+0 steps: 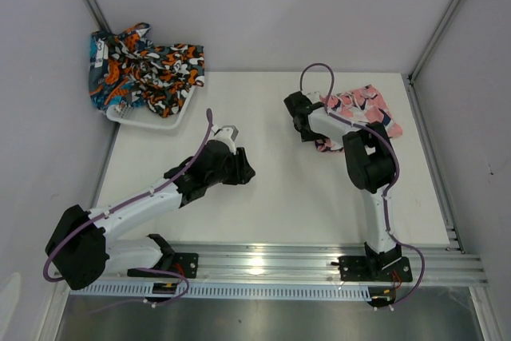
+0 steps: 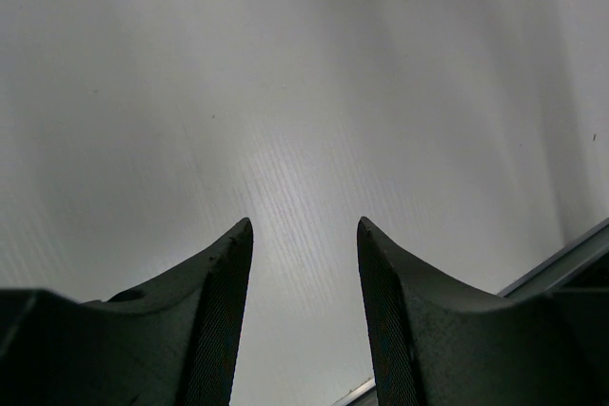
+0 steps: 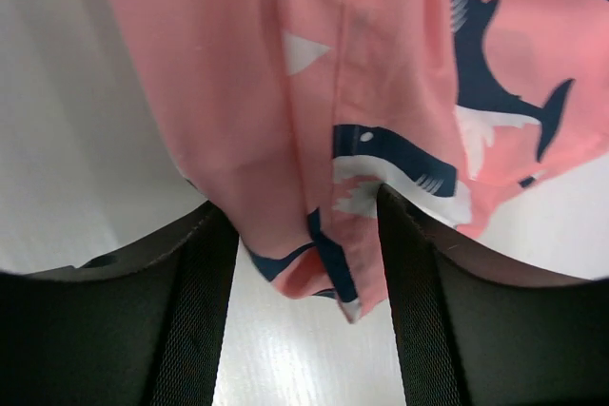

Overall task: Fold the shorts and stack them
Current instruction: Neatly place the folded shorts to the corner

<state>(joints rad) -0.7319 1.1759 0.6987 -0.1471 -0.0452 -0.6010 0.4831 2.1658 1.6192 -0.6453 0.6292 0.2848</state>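
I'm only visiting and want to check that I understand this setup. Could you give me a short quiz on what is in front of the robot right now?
1. Fill in: the black shorts and teal shorts are heaped on a white ____ at the far left corner of the table.
2. Which shorts have their edge between the fingers of the right gripper? A) pink shorts B) black shorts C) teal shorts
3. True or false: the left gripper is clamped on fabric.

Key: 1. basket. 2. A. 3. False: it is open over bare table.
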